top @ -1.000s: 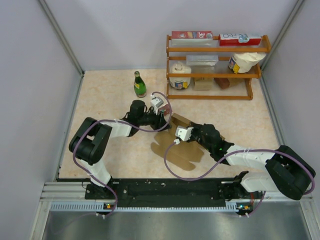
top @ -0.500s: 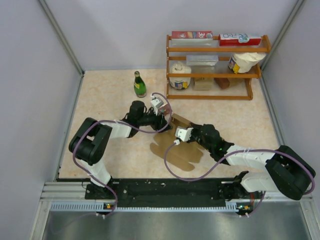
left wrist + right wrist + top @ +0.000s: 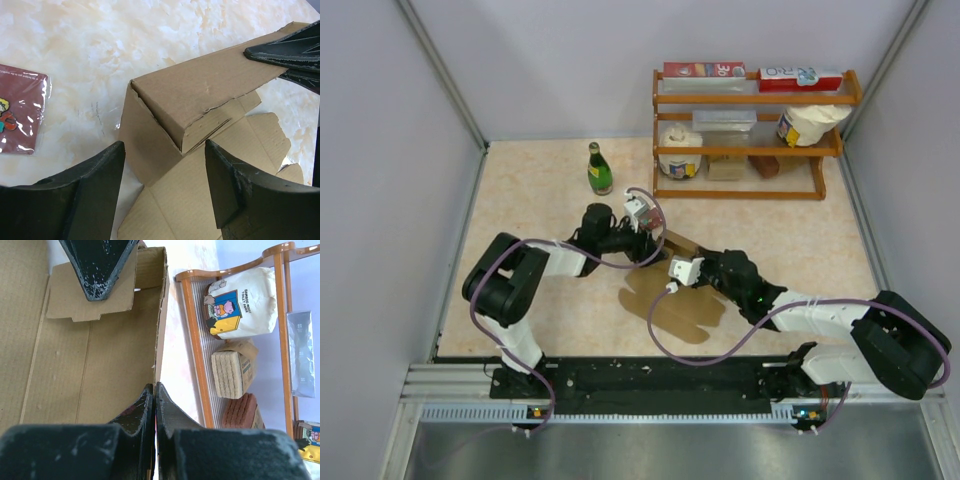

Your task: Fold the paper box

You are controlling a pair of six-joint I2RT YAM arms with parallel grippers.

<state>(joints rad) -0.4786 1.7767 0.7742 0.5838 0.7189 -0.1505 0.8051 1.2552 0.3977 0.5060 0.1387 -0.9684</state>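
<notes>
The paper box (image 3: 688, 312) lies on the table (image 3: 540, 190), bottle (image 3: 599, 168) and rack (image 3: 750, 100) behind it.

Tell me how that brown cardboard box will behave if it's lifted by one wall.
Likely light and floppy: the paper box is thin cardboard, and the right gripper pinches one wall, so loose flaps would probably sag. Its ragged fold suggests it creases easily. On the smooth table it may slide rather than tip.

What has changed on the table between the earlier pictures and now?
The right gripper, fingers shut on a raised wall of the plain brown cardboard box, barely moved in the top view. The left gripper, open around the folded corner, barely shifted. Nothing was grasped or released. The green bottle and wooden shelf rack stayed.
</notes>
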